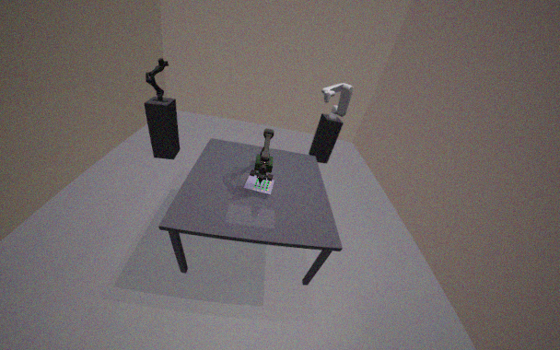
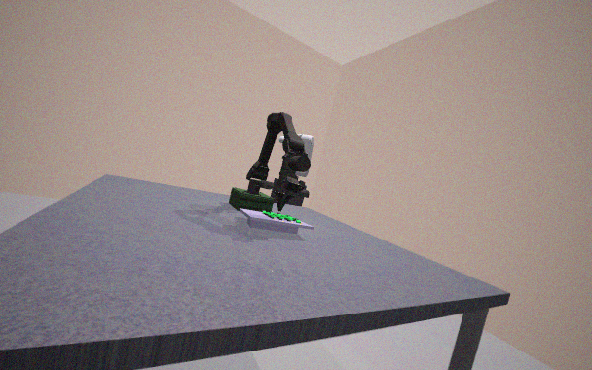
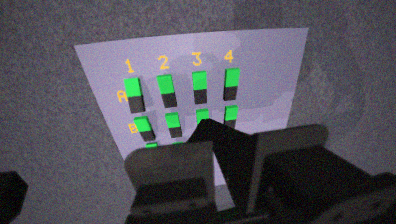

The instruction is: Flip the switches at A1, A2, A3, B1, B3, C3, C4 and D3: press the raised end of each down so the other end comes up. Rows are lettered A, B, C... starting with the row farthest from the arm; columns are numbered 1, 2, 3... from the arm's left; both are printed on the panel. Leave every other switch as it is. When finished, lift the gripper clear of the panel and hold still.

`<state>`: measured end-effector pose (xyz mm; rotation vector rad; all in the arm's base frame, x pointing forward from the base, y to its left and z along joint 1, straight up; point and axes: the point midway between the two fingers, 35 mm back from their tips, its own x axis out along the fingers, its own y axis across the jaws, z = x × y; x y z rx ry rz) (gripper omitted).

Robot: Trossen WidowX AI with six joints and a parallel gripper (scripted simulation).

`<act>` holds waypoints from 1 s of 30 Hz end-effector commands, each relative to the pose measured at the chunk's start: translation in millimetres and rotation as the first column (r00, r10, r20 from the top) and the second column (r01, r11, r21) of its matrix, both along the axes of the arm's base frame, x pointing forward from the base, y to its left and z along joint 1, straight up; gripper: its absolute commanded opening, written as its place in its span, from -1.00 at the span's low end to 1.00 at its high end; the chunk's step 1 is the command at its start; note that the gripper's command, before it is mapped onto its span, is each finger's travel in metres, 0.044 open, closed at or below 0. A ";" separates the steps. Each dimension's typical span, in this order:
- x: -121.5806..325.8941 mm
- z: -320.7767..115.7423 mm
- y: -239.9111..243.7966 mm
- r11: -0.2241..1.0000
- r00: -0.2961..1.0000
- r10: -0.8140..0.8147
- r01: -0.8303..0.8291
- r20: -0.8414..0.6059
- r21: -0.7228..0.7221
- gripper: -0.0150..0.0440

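The pale lilac panel (image 1: 250,185) (image 2: 275,225) (image 3: 270,60) carries green-and-dark switches. In the wrist view, A1 (image 3: 134,95), A2 (image 3: 167,91), A3 (image 3: 199,87) and B1 (image 3: 144,128) show fully. B3 (image 3: 202,114) shows only its green upper part above the fingertips. Row C shows only green slivers at columns 1 and 2; C3, C4 and D3 are hidden behind the gripper. Which ends are raised is too unclear to tell. My gripper (image 1: 261,182) (image 2: 279,209) (image 3: 205,123) is shut and empty, its tip low over the panel, just below B3 in the wrist view; contact cannot be told.
Switches A4 (image 3: 231,84), B2 (image 3: 173,125) and B4 (image 3: 231,114) stand near the fingers' view. The arm's green base (image 1: 258,162) (image 2: 245,199) is close behind the panel on the table (image 1: 204,203) (image 2: 163,282). Two other arms stand on pedestals beyond the table.
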<state>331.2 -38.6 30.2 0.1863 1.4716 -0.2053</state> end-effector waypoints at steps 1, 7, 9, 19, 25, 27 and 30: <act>0.5 -6.1 0.3 1.000 1.000 0.005 -0.005 -0.002 0.004 -0.49; 1.3 -13.5 0.2 1.000 1.000 0.005 -0.005 -0.002 0.004 -0.49; 1.3 -13.5 0.2 1.000 1.000 0.005 -0.005 -0.002 0.004 -0.49; 1.3 -13.5 0.2 1.000 1.000 0.005 -0.005 -0.002 0.004 -0.49; 1.3 -13.6 0.2 1.000 1.000 0.005 -0.005 -0.002 0.004 -0.49; 1.3 -13.9 0.2 1.000 1.000 0.005 -0.005 -0.002 0.004 -0.49; 1.4 -14.3 0.1 1.000 1.000 0.005 -0.005 -0.002 0.004 -0.49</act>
